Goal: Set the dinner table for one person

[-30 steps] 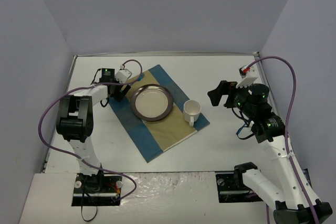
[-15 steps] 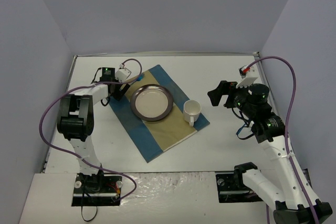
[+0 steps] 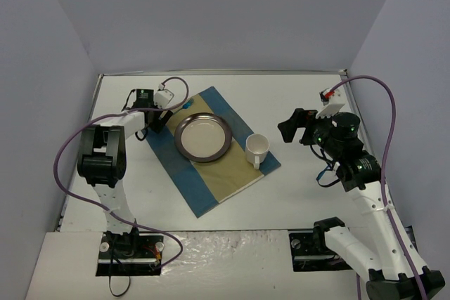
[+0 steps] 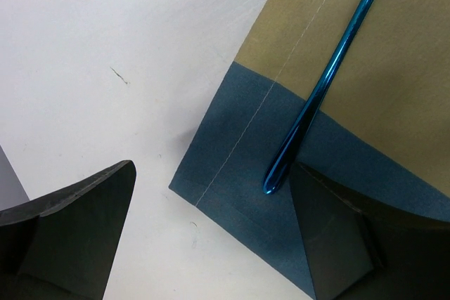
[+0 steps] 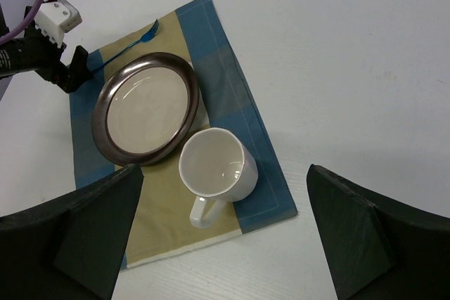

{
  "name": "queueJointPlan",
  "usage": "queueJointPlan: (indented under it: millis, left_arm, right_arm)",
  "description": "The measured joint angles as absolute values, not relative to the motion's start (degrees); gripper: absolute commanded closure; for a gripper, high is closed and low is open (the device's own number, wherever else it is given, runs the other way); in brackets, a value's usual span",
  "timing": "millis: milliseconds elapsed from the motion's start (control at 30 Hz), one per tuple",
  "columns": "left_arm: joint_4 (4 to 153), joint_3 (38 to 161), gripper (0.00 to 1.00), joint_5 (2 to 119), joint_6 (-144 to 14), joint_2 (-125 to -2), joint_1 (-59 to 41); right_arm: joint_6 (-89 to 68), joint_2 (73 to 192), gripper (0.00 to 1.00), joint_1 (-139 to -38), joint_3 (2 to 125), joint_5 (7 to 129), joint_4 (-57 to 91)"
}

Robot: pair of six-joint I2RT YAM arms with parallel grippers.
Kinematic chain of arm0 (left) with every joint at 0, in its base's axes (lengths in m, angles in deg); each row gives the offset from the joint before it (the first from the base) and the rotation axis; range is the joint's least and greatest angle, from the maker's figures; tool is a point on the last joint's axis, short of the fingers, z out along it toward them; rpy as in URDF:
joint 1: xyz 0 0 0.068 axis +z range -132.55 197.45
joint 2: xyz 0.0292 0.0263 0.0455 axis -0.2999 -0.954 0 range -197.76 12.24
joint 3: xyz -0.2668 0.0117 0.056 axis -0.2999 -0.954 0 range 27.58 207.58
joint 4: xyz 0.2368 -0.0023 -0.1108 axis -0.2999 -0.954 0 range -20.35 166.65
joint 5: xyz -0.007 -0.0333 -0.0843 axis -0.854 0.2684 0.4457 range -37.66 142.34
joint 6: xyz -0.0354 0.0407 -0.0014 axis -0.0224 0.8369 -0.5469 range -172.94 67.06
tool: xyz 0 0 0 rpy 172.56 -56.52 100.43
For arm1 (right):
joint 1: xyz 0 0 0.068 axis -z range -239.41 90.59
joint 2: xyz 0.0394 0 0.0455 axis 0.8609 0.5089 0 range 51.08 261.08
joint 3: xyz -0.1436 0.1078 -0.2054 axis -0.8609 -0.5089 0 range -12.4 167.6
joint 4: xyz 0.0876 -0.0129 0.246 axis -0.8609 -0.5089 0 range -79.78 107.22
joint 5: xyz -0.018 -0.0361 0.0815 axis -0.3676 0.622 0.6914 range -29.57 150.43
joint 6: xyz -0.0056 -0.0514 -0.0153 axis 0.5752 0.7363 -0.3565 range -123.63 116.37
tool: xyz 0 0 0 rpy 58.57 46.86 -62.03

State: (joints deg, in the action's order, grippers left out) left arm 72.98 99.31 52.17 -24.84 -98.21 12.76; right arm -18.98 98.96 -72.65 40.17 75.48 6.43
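The dinner table is a white top carrying a blue-and-tan striped mat. On the mat sit a dark-rimmed plate and a white mug. A shiny blue utensil lies on the mat's far-left corner, its fork-like head pointing away. My left gripper hovers open low over that corner, and the handle's end lies just inside its right finger, not gripped. My right gripper stands open and empty, high above the table to the right of the mug.
Grey walls close in the table on three sides. A purple cable loops off the left arm, and another off the right arm. The mat's near corner points toward the arm bases.
My left gripper has drifted slightly toward the far edge along the mat's corner. The right arm, plate and mug have not moved.
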Motion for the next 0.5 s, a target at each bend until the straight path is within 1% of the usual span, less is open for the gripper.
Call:
queueJointPlan:
  millis: [500]
  left_arm:
    - [73.8,100.6,0.12,51.2,-25.3,-99.4,12.9]
  right_arm:
    - [-19.2,98.9,0.01,-72.6,39.7,75.5,6.1]
